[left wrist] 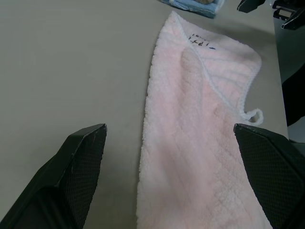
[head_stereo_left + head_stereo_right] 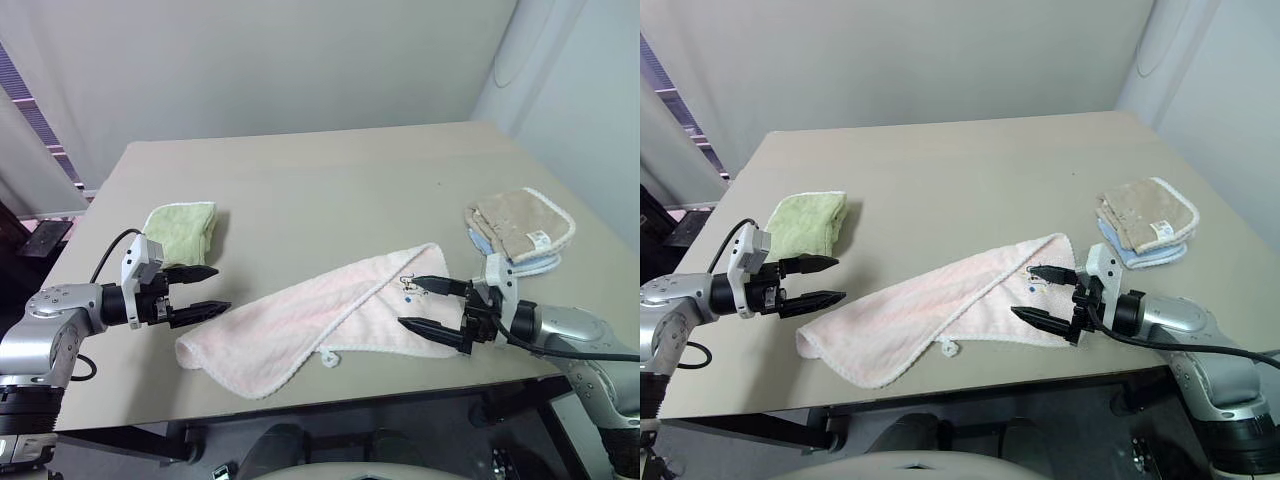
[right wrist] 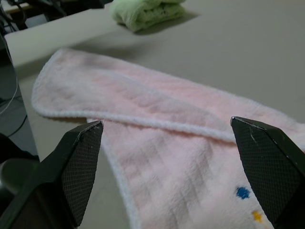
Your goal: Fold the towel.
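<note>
Lying across the near middle of the matte beige surface (image 2: 330, 180) is one pink terry towel (image 2: 300, 325), loosely doubled lengthwise, white-edged, with a small loop and dark embroidered mark toward its right end. One folded light-green cloth (image 2: 182, 230) sits at the left. At the right, one beige cloth (image 2: 520, 225) tops a pale blue one. Two grippers, left (image 2: 203, 290) and right (image 2: 428, 305), flank the towel, jaws apart, empty.

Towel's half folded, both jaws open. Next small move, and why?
Probably lower the right gripper onto the far edge of the pale pink terry towel's right end and close. The towel lies already doubled lengthwise on the beige table, both sets of jaws stand open and hold nothing, and the left gripper hovers at the opposite end.
</note>
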